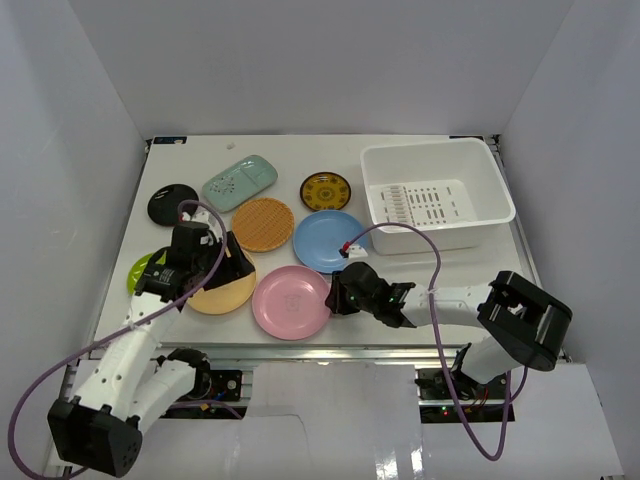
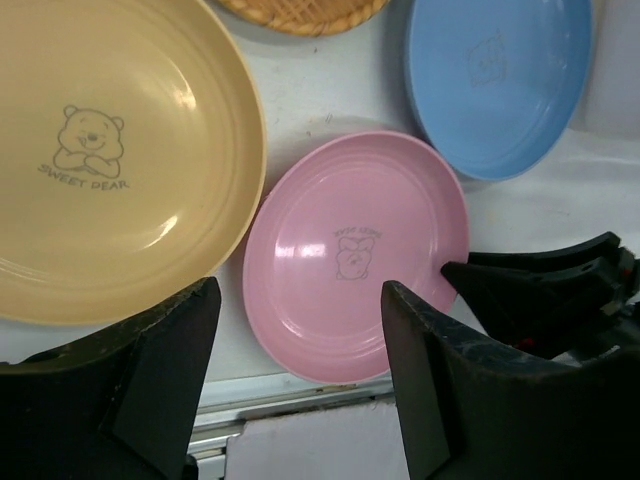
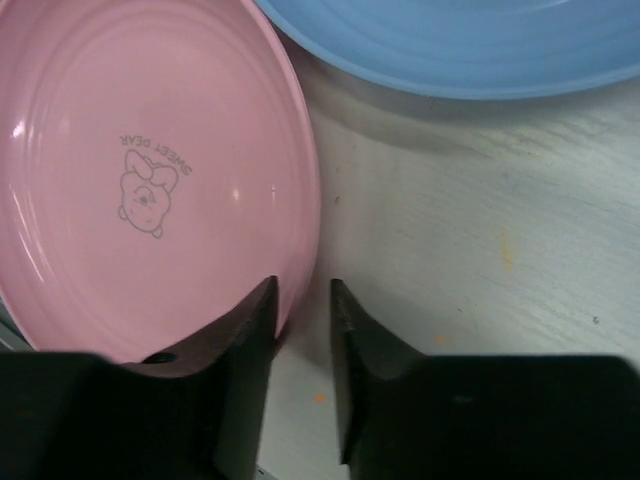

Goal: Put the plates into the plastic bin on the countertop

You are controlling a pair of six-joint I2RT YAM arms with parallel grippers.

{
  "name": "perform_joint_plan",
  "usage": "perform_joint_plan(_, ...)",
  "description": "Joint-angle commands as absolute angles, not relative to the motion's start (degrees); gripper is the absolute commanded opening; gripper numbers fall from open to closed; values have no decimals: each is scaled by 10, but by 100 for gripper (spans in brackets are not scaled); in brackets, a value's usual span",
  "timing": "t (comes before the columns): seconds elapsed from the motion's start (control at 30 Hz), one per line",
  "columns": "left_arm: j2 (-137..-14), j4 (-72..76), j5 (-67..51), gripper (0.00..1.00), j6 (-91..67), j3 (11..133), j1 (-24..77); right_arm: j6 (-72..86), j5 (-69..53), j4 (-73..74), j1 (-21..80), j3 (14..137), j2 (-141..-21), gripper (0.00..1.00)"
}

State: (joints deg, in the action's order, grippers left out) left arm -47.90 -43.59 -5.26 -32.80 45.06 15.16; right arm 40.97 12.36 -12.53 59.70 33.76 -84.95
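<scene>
- The pink plate (image 1: 290, 302) lies flat on the countertop (image 1: 455, 268) near its front edge. It sits just beside the tan plate (image 1: 225, 290) and the blue plate (image 1: 330, 240), and well apart from the plastic bin (image 1: 480, 170) at the back right.
- My right gripper (image 3: 302, 290) is down at the plate's right rim. Its fingers are a narrow gap apart, bare table shows between them, and nothing is pinched yet.
- To grip well, I judge one finger should slide under the lip and the other over it. I would close only once the rim sits squarely in the gap.
- I would lift steeply enough to clear the blue plate.
- My left gripper (image 2: 300, 290) hangs above with its fingers wide apart, holding nothing, and should keep out of the way.
</scene>
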Motion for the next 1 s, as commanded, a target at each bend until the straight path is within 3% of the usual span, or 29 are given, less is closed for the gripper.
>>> perform_joint_plan(0.0, -512, -457, -85, 75, -309, 461, 150, 410, 143, -143, 601, 341, -853, 28)
perform_joint_plan(0.1, -548, -447, -103, 69, -304, 457, 150, 403, 147, -133, 606, 334, -829, 13)
perform_joint_plan(0.17, -575, -443, -105, 67, -301, 461, 150, 403, 156, -125, 612, 316, -796, 9)
perform_joint_plan(0.33, -623, -428, -91, 64, -292, 480, 151, 362, 152, -70, 613, 315, -651, 8)
perform_joint_plan(0.5, -676, -413, -68, 59, -280, 486, 153, 260, 244, -4, 592, 434, -537, 8)
perform_joint_plan(0.73, -723, -403, -19, 52, -255, 497, 172, 157, 235, 30, 342, 592, -558, 8)
perform_joint_plan(0.97, -783, -408, 51, 52, -244, 501, 232, 139, 200, 69, 140, 674, -676, 8)
